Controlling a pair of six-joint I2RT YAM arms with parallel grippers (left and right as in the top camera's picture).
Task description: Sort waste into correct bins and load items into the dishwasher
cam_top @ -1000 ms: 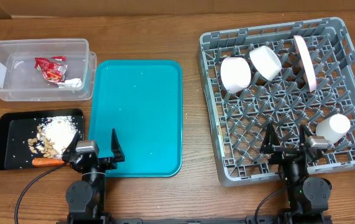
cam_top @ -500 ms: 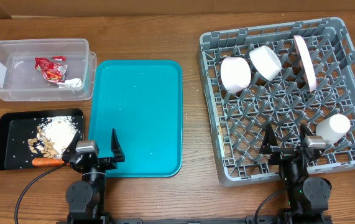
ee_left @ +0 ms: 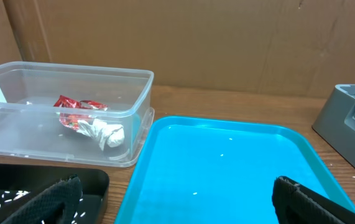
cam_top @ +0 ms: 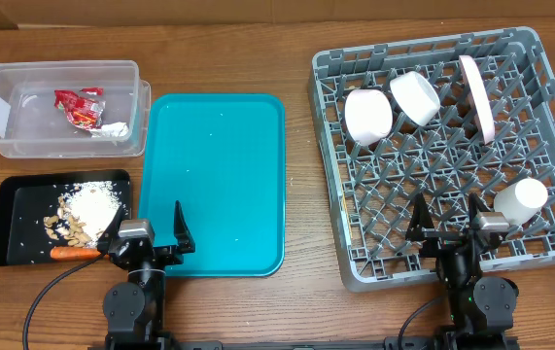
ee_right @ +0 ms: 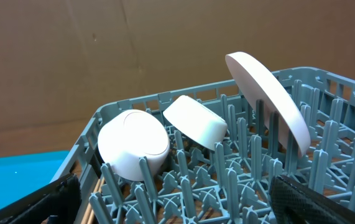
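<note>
Left end effector (ee_left: 176, 185) was spread wide and pinched nothing; it sat at the near edge of the desk (cam_top: 301, 292), over the near left corner of the teal tray (cam_top: 219, 175). Right end effector (ee_right: 174, 183) was also spread wide with nothing in it, over the near edge of the grey dish rack (cam_top: 394, 248).

The clear tub (cam_top: 63, 66) stood far left and held the red wrapper (cam_top: 79, 106) and the paper wad (cam_top: 114, 129). The black tray (cam_top: 5, 248) lay near left, holding the food scraps (cam_top: 87, 209), with the carrot (cam_top: 73, 254) along its near edge.

In the rack on the right, two bowls (cam_top: 367, 115) (cam_top: 415, 97) were tipped on the far pegs. The plate (cam_top: 476, 97) stood on edge to their right. The cup (cam_top: 520, 200) stood upside down at the near right.
</note>
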